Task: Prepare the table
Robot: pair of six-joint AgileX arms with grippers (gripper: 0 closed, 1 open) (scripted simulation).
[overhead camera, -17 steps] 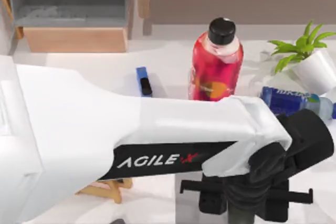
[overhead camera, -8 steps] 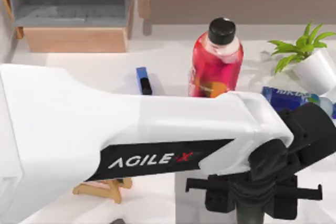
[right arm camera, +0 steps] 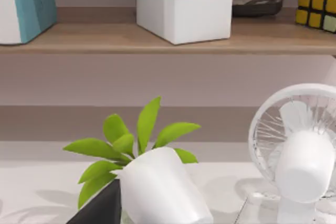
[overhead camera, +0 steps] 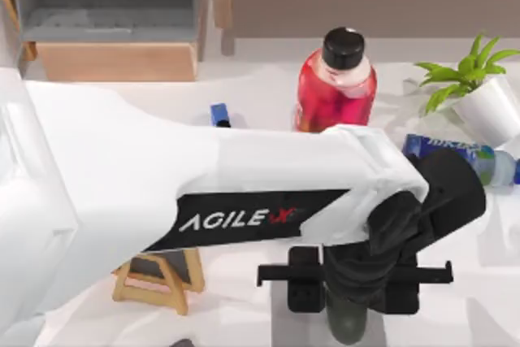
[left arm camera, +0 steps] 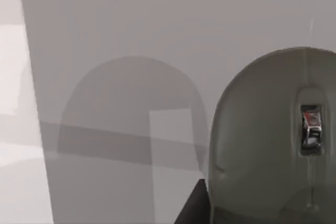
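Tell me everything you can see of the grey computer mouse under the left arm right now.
The mouse is dull grey with a smooth, rounded plastic-looking shell, a seam down its middle and a small scroll wheel set in a slot. It is held above the grey pad, near the table's front edge. In the top view the left gripper sits directly over it, covering most of it; the jaws are holding it.

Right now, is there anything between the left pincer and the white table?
Yes. Right below the left pincer is a dark grey rounded computer mouse, and below that a small grey rectangular pad lies on the broad white tabletop. Both sit between the pincer and the table.
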